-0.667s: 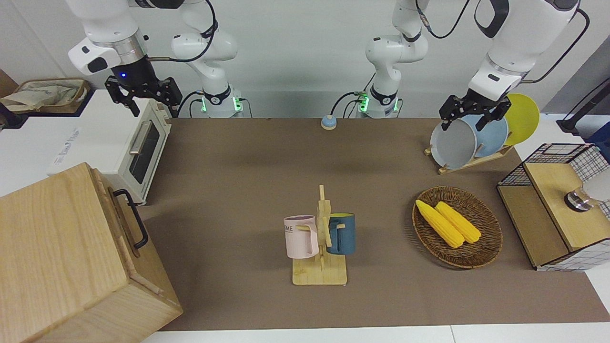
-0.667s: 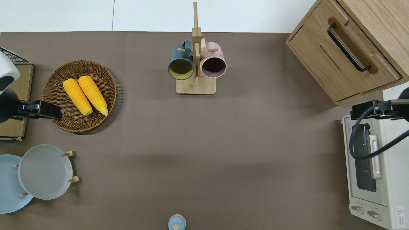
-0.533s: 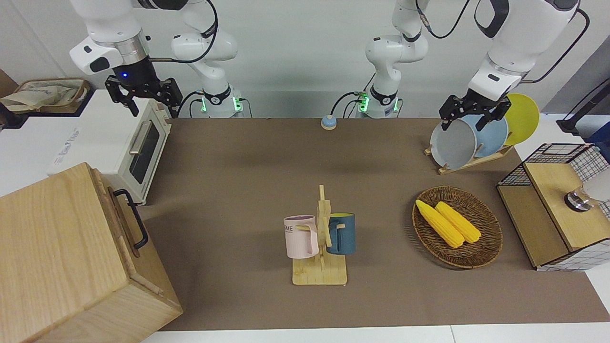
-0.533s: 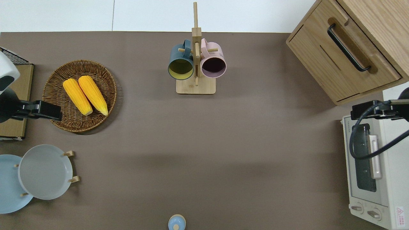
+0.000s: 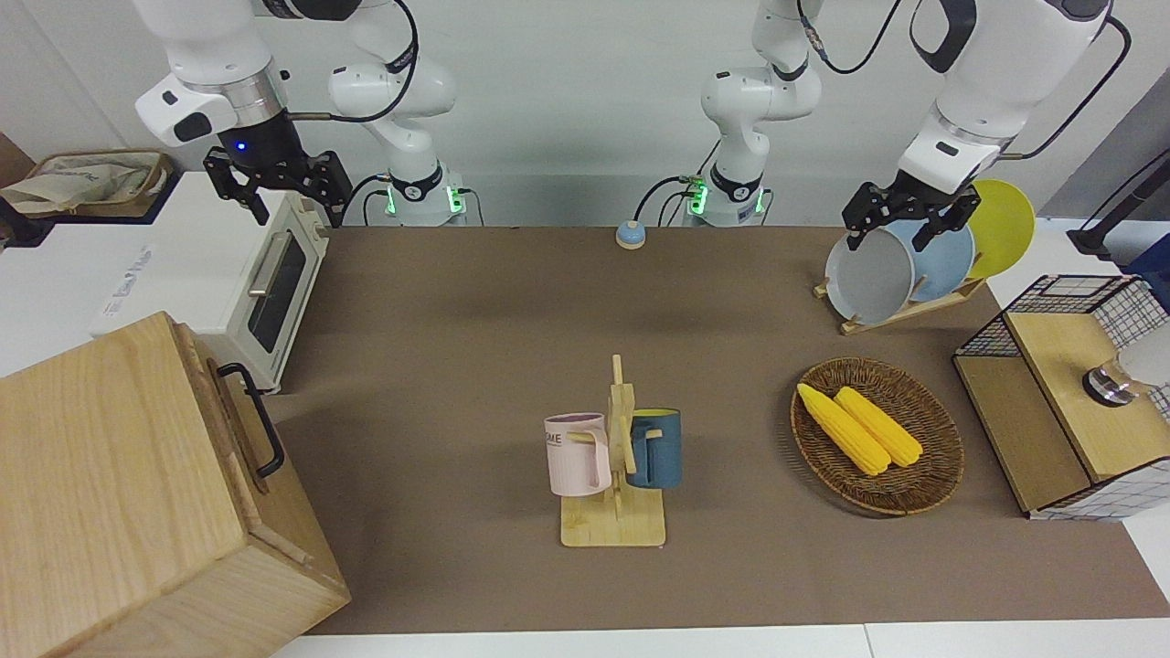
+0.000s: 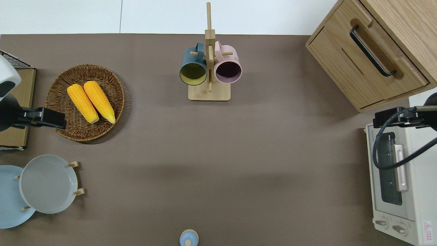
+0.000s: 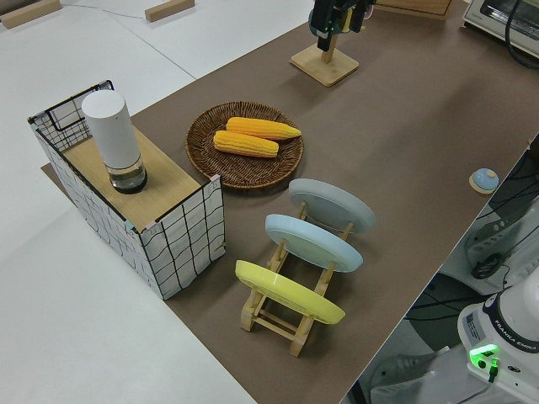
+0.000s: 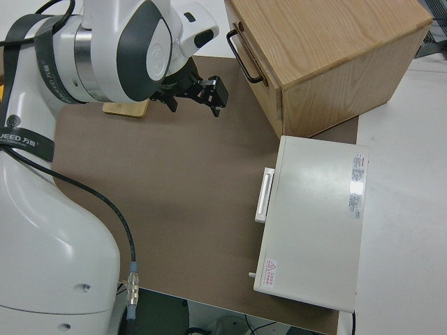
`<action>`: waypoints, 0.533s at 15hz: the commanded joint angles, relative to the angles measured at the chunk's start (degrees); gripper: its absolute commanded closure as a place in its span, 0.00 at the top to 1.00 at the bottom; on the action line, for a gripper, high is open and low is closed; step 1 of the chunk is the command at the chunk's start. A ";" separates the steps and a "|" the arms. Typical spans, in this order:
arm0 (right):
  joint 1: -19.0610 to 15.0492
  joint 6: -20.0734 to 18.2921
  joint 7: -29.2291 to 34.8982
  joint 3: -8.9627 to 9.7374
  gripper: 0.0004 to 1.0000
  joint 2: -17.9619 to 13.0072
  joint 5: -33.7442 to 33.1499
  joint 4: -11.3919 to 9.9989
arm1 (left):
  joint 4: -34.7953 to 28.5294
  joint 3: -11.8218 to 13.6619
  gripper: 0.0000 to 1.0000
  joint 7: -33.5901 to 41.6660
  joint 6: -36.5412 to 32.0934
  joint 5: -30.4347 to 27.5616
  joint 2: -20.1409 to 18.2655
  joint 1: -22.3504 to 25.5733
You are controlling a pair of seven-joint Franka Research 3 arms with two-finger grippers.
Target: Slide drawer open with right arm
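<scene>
Right arm's black two-finger gripper [image 5: 279,187] hangs high, fingers spread wide, empty, over end of white toaster oven [image 5: 239,274] nearest cabinet. Shallow light-wood drawer [image 6: 367,65] sits shut in big pale wooden box cabinet [image 5: 119,493], farther from robots than oven, at right arm's end of table. Black metal bar handle [image 6: 372,51] untouched, well apart from gripper. Wide spread suits clasping bar; approach not yet begun. Left arm parked.

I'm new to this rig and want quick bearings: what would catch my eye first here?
The big wooden cabinet at the right arm's end of the table, its drawer shut. The right gripper hangs open over the white toaster oven. Two yellow corn cobs lie in a wicker basket.
</scene>
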 commanded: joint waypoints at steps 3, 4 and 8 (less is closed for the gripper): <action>-0.80 -0.67 -1.37 -0.06 0.98 0.15 0.93 1.05 | 0.58 0.02 0.99 -0.60 -1.03 1.02 -0.25 -0.39; -0.81 -0.75 -1.37 -0.06 0.98 0.24 1.02 1.13 | 0.58 0.02 0.99 -0.60 -1.03 1.02 -0.25 -0.39; -0.54 -0.75 -1.28 0.03 0.98 0.85 0.75 2.18 | 0.58 0.02 0.99 -0.60 -1.03 1.02 -0.25 -0.39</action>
